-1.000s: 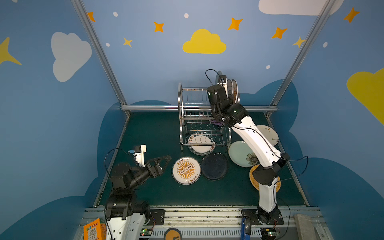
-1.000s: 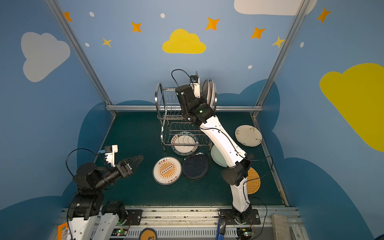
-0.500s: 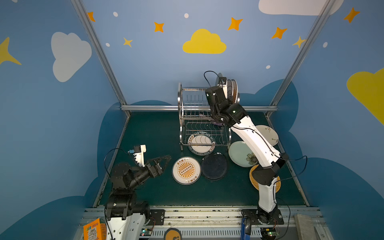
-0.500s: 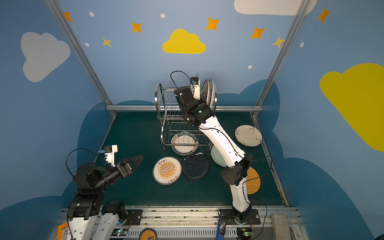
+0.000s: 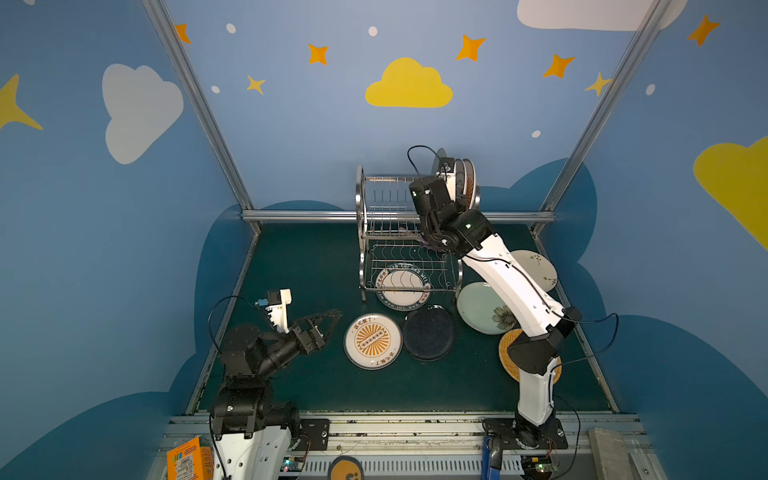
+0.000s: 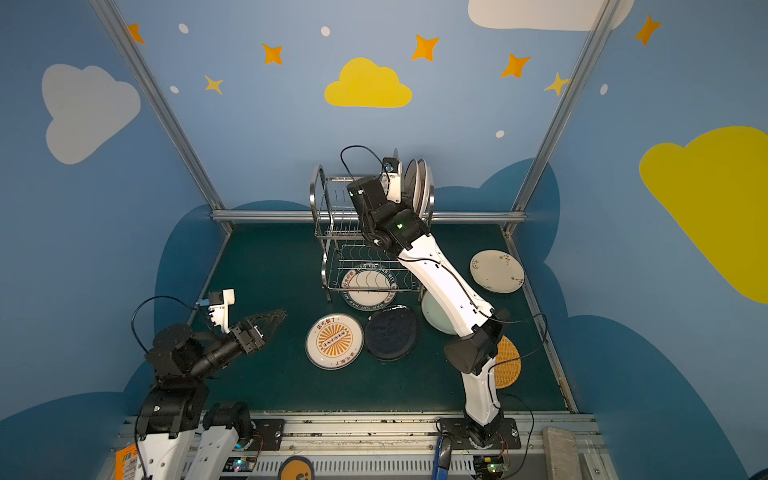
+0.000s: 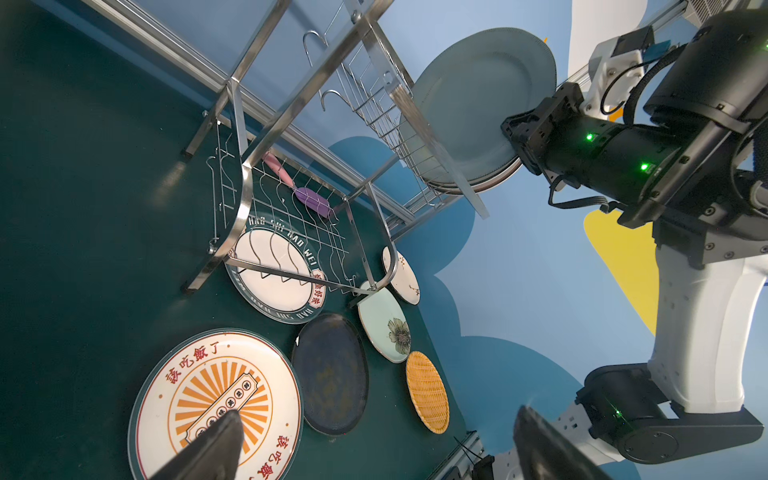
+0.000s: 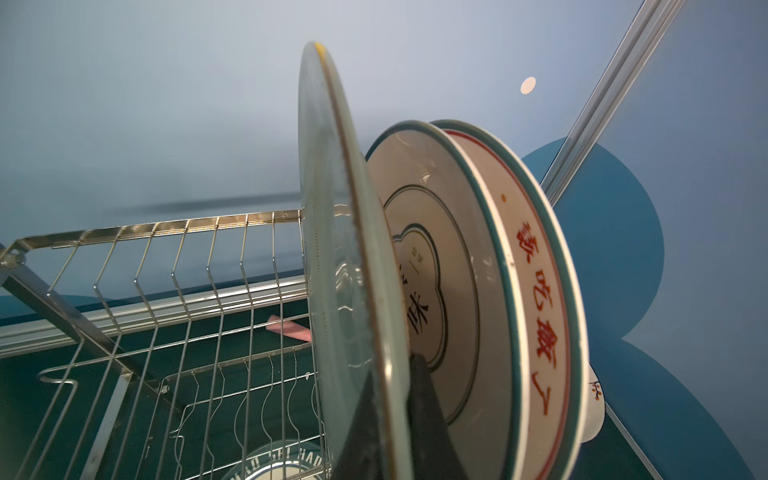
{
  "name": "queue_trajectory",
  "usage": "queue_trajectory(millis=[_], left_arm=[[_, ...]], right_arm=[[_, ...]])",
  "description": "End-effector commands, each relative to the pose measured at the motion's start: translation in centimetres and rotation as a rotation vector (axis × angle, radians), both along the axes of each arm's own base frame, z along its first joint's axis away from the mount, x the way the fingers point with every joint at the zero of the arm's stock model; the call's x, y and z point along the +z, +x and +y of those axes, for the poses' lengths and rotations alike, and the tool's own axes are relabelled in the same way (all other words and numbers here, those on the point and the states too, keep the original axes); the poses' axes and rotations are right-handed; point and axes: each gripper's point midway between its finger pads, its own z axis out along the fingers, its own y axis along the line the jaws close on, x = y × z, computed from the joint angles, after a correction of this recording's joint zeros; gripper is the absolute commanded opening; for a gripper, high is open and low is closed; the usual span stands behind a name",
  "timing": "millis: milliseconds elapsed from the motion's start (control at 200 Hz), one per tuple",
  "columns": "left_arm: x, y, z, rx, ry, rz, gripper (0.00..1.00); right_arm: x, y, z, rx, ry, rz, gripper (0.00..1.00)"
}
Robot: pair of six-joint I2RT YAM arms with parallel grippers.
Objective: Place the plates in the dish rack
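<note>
The right claw (image 8: 392, 370) is clamped on the rim of a pale grey-green plate (image 8: 328, 249), on edge at the upper tier of the dish rack (image 8: 162, 227). If the rim misses a slot, it could knock the emblem plate (image 8: 428, 257) just beyond the claw, or roll off. Being round, it has no long axis; its faces point along the slot row. Far off, the left claw (image 5: 332, 321) gapes wide, empty, above the tabletop (image 5: 291, 270).

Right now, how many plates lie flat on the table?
6: sunburst plate, navy plate beside it, lettered plate under the rack, green plate and woven plate partly behind the right arm, floral plate at far right. The arm could hide more.
</note>
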Motion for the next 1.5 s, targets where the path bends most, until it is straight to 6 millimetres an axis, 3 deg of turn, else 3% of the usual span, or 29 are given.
queue_trajectory(millis=[0, 471, 1006, 1282, 1497], left_arm=[[0.3, 0.0, -0.1, -0.009, -0.002, -0.020, 1.00], [0.2, 0.1, 0.0, -0.005, 0.001, -0.014, 1.00], [0.1, 0.2, 0.0, -0.005, 0.000, -0.012, 1.00], [0.1, 0.3, 0.0, -0.003, 0.000, -0.011, 1.00], [0.2, 0.2, 0.0, -0.004, -0.001, -0.011, 1.00]], right_arm=[[2.2, -1.1, -0.6, 0.027, 0.045, -0.039, 0.00], [1.2, -0.5, -0.8, 0.069, 0.055, -0.006, 0.00], [2.0, -1.0, -1.2, 0.083, 0.089, -0.015, 0.24], [2.4, -1.2, -1.3, 0.090, 0.093, -0.018, 0.28], [2.9, -1.6, -1.3, 0.102, 0.098, -0.024, 0.38]])
